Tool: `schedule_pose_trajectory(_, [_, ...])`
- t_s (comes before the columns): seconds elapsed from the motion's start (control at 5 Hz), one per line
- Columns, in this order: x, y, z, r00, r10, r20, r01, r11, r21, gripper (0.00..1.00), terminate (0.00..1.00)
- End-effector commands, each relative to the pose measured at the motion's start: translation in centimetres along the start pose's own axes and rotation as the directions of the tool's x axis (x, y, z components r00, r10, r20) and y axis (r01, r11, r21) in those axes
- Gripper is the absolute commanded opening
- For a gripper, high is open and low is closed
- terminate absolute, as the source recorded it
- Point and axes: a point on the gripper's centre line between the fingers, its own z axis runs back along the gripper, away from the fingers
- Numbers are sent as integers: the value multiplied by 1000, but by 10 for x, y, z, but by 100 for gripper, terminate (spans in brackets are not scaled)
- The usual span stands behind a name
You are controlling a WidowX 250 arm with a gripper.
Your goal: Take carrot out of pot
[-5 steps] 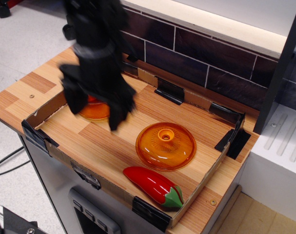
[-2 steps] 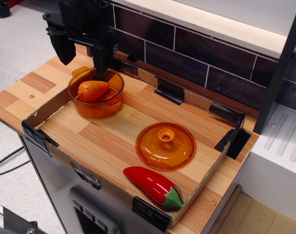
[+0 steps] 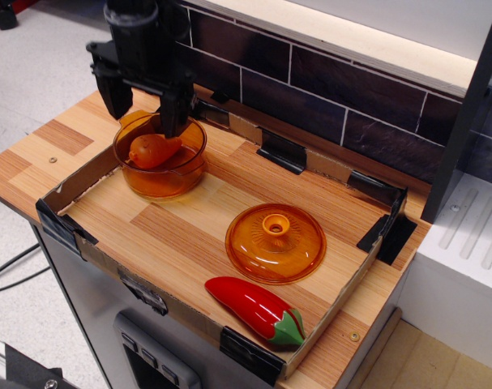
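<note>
Hovering over pot (image 3: 160,166), pincer (image 3: 142,105) spread wide, empty. Carrot (image 3: 154,149) lies tilted inside. Risk: off-centre closure squirts smooth carrot sideways, or finger catches rim, tipping pot.

Arm enters from top left, wrist vertical. Tool (image 3: 143,109) points straight down, its 2 black fingers (image 3: 173,113) spread apart.

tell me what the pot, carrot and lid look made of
Pot: translucent amber plastic, likely; light glows through its walls.
Carrot: smooth opaque orange plastic, with a soft sheen.
Lid: the same see-through amber plastic, glossy highlights on its dome.
</note>
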Motion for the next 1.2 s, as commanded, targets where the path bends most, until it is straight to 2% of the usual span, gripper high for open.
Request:
schedule_pose_trajectory(0.0, [4,-4,-7,1000,-12,-9,12,1000,-1,100,0])
schedule_pose_trajectory(0.4, [4,-5,-26,999,-1,-42,2,1000,22,100,0])
schedule_pose_trajectory(0.8, [4,-6,-31,999,6,-48,-5,999,33,100,0])
schedule_pose_trajectory(1.0, [3,-4,-27,999,22,-37,-21,999,35,0,0])
